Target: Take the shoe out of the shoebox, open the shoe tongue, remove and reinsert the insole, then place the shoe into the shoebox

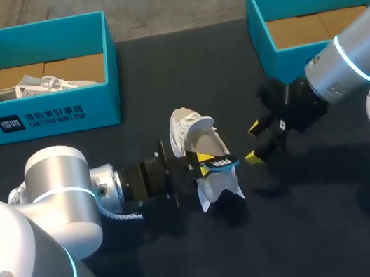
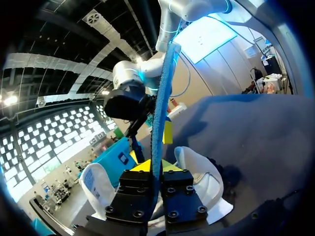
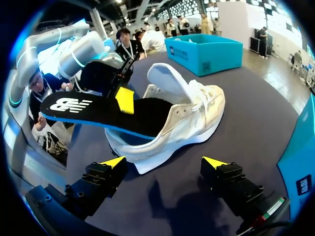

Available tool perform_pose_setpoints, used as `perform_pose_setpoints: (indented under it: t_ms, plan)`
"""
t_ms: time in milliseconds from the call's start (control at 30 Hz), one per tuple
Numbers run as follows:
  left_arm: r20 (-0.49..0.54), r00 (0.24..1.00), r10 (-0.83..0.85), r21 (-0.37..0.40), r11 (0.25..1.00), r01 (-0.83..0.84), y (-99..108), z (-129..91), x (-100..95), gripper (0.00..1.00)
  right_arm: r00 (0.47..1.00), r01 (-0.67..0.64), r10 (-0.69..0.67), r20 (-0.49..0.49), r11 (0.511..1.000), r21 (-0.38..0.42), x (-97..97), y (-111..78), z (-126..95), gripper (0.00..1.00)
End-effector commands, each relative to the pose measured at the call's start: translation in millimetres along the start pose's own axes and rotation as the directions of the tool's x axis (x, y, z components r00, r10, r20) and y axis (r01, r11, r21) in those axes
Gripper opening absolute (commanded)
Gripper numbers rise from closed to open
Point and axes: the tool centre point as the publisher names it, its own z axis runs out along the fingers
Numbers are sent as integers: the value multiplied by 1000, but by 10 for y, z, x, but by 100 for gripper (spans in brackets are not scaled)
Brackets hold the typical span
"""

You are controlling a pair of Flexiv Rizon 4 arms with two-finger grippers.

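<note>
The white shoe (image 1: 193, 131) lies on the table (image 1: 313, 224). The left gripper (image 1: 205, 161) pinches the insole (image 3: 93, 113), which sticks out of the shoe. The right gripper (image 1: 254, 144) is wide open, just beside the shoe.

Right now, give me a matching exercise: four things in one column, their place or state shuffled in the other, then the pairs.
Things:
1 insole
2 right gripper
3 left box
4 shoe

Place or state:
A open, holding nothing
B has a second shoe inside
C pinched in the left gripper, partly out of the shoe
D on the table, between the two grippers

Pairs: 1-C, 2-A, 3-B, 4-D
</note>
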Motion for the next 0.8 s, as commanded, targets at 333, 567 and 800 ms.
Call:
perform_pose_setpoints:
  t_ms: [333,567,800]
  plan:
    - [-32,999,23,-19,1000,-23,84,2,-12,0,999,44,-44,-8,990,137,17,179,95,100]
    - [-49,998,31,-39,999,-33,173,37,6,0,998,56,-56,2,989,137,38,222,70,100]
    - [-50,998,34,-52,998,-37,215,55,14,0,998,61,-62,7,988,140,56,221,48,100]
